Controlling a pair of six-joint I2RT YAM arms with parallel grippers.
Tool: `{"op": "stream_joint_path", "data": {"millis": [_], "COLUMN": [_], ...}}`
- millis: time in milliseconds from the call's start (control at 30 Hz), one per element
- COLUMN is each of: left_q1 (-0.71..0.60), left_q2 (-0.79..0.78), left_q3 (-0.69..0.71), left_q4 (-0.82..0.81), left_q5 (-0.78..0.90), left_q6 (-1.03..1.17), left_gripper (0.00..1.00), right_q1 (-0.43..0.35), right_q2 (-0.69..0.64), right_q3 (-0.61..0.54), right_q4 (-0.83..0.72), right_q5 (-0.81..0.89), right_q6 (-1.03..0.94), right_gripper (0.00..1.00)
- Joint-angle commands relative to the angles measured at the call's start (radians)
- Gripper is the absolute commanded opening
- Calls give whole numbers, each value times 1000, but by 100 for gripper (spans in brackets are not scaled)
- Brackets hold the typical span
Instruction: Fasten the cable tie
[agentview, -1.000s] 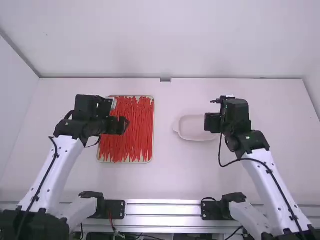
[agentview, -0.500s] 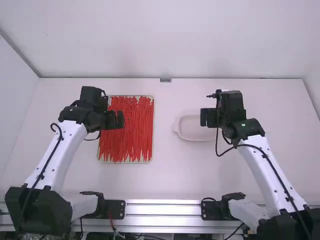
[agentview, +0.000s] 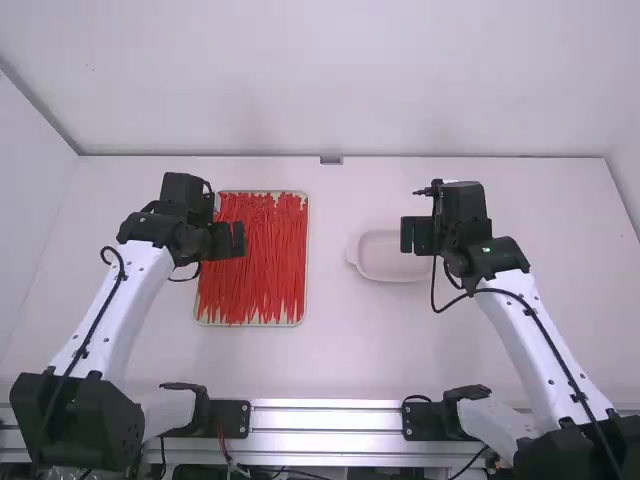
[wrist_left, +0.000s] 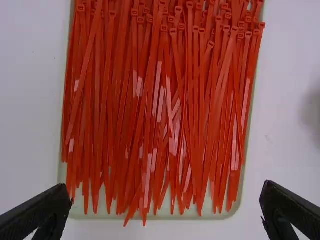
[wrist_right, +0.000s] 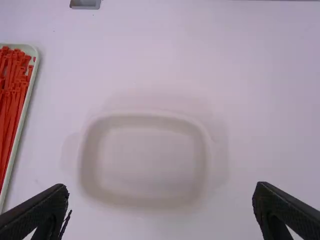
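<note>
A heap of red cable ties fills a pale tray left of the table's middle. My left gripper hangs above the tray's left half. In the left wrist view the cable ties lie loose on the tray, and the left gripper is open wide with nothing between its fingertips. My right gripper hovers over the right end of an empty white dish. The right wrist view has the dish below the right gripper, which is open and empty.
A small grey fitting sits at the table's back edge. Bare white table lies between the tray and the dish, in front of both, and at the far left and right. White walls close the table in at the back and sides.
Over the last second the left gripper drew back slightly toward the tray's left edge, and the right gripper shifted a little toward the back over the dish. Both have kept still in the last half second.
</note>
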Motion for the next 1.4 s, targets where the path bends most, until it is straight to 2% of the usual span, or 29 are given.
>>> {"op": "stream_joint_path", "data": {"millis": [0, 367, 633, 733, 933, 1233, 1367], "left_q1": [-8, -9, -8, -8, -8, -8, -8], "left_q2": [4, 19, 95, 121, 243, 438, 498], "left_q3": [26, -2, -2, 2, 118, 401, 477], "left_q4": [-1, 100, 258, 272, 198, 29, -11], "left_q5": [-10, 13, 20, 20, 15, -45, -64], "left_q6": [-9, 22, 90, 89, 89, 93, 92], "left_gripper": [99, 99, 99, 99, 99, 99, 99], "right_q1": [6, 6, 6, 6, 7, 6, 6], "right_q2": [6, 6, 8, 8, 8, 8, 8], "right_q3": [35, 35, 35, 35, 35, 20, 14], "right_q4": [-1, -2, -1, -1, -2, 11, 17], "right_q5": [9, 9, 9, 9, 9, 8, 8], "right_q6": [0, 0, -1, 0, 0, -1, -1], "right_gripper": [98, 98, 98, 98, 98, 98, 98]}}
